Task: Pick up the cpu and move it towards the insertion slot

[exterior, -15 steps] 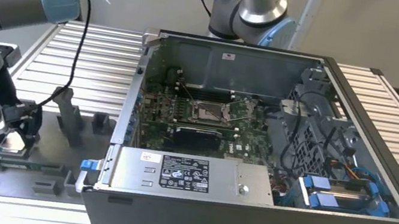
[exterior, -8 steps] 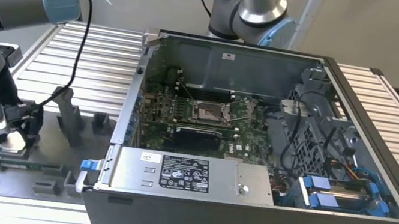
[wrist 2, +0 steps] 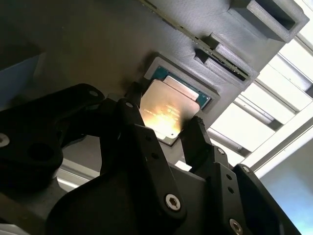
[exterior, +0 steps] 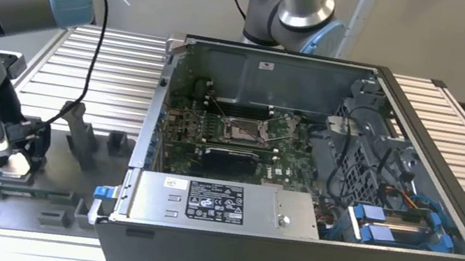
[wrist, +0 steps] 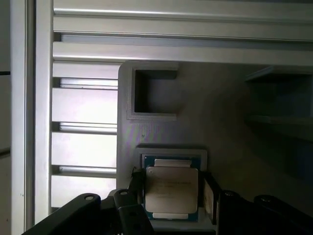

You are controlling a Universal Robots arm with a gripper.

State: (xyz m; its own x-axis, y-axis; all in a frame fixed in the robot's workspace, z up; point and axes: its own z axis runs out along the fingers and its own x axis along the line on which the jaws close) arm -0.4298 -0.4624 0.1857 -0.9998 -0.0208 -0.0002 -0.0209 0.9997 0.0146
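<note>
The cpu (wrist: 171, 193), a flat square chip with a silvery top, lies in a shallow pocket of the grey tray (wrist: 220, 122). In both wrist views my gripper (wrist: 173, 181) has a black finger beside each of two opposite sides of the cpu (wrist 2: 168, 105), open around it. In the exterior view the gripper (exterior: 14, 161) sits low over the tray (exterior: 23, 196) at the exterior view's left. The insertion slot (exterior: 242, 130), a square socket with a metal frame, lies on the motherboard inside the open computer case (exterior: 443, 141), well to the exterior view's right of the gripper.
Grey upright blocks (exterior: 85, 131) stand on the tray between the gripper and the case wall. A silver power supply (exterior: 220, 203) fills the case's front. A second arm's base (exterior: 291, 6) rises behind the case. A square recess (wrist: 154, 95) lies beside the cpu pocket.
</note>
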